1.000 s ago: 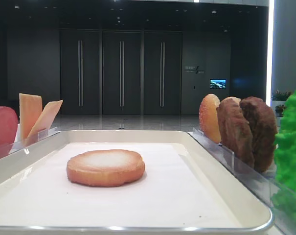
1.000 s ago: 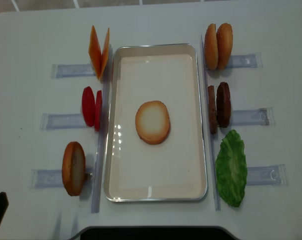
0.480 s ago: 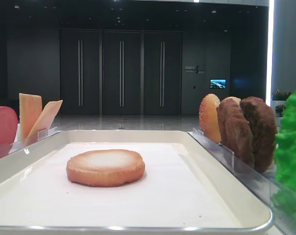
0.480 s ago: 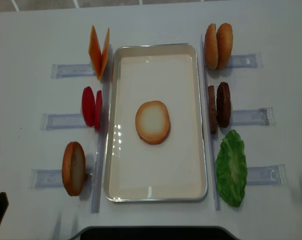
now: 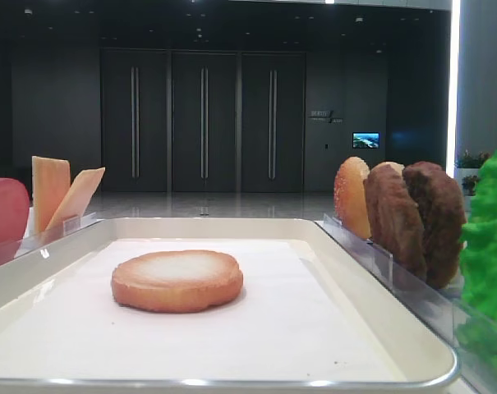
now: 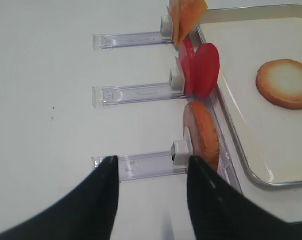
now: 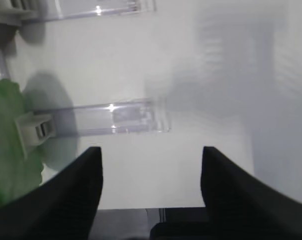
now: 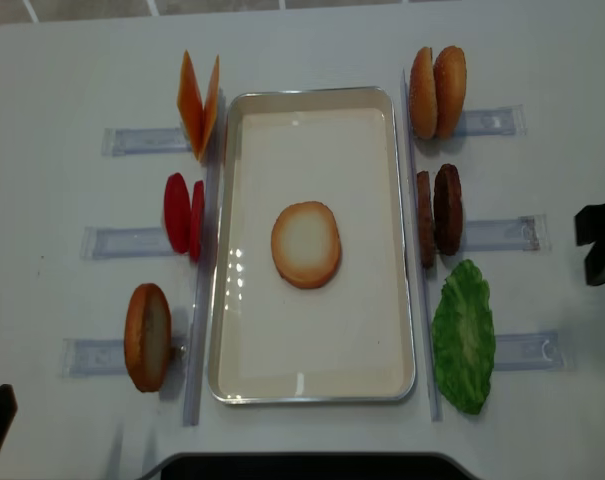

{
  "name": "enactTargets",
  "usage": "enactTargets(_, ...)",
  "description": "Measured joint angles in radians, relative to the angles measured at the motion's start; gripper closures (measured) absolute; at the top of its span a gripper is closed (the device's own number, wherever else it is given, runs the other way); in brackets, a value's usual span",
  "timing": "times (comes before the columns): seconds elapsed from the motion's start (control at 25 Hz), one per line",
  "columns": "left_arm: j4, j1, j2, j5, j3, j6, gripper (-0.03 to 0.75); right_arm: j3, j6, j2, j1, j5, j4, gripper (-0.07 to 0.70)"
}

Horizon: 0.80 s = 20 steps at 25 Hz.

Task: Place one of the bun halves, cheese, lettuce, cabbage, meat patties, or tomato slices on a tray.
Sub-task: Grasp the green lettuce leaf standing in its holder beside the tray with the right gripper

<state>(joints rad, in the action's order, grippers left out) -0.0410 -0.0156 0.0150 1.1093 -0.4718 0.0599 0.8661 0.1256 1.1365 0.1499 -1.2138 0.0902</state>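
A pale-faced bun half (image 8: 305, 244) lies flat in the middle of the cream tray (image 8: 312, 380). On clear stands to the left are cheese (image 8: 199, 103), tomato slices (image 8: 183, 213) and another bun half (image 8: 147, 336). To the right stand two more bun halves (image 8: 437, 92), meat patties (image 8: 439, 210) and lettuce (image 8: 464, 335). My right gripper (image 8: 600, 240) hangs open and empty at the right edge, beyond the lettuce (image 7: 6, 145). My left gripper (image 6: 151, 165) is open and empty, left of the near bun half (image 6: 203, 137).
Clear plastic holders (image 8: 502, 235) stick out sideways from each food stand on both sides of the tray. One holder (image 7: 116, 117) lies just ahead of the right gripper. The white table's front edge (image 8: 302, 462) is close in front of the tray.
The right gripper has come into the overhead view at the right edge, level with the patties. The food and the left gripper have not moved.
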Motion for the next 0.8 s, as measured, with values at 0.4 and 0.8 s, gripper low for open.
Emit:
enactTargets(0.4,0.0,0.0,0.0,0.0,0.0,0.0,0.37,0.128,0.381,0.134,0.496,-0.005,-0.074,0.219)
enactTargets(0.8,0.0,0.0,0.0,0.0,0.0,0.0,0.37,0.133,0.409,0.259,0.518,0.049,-0.079,0.22)
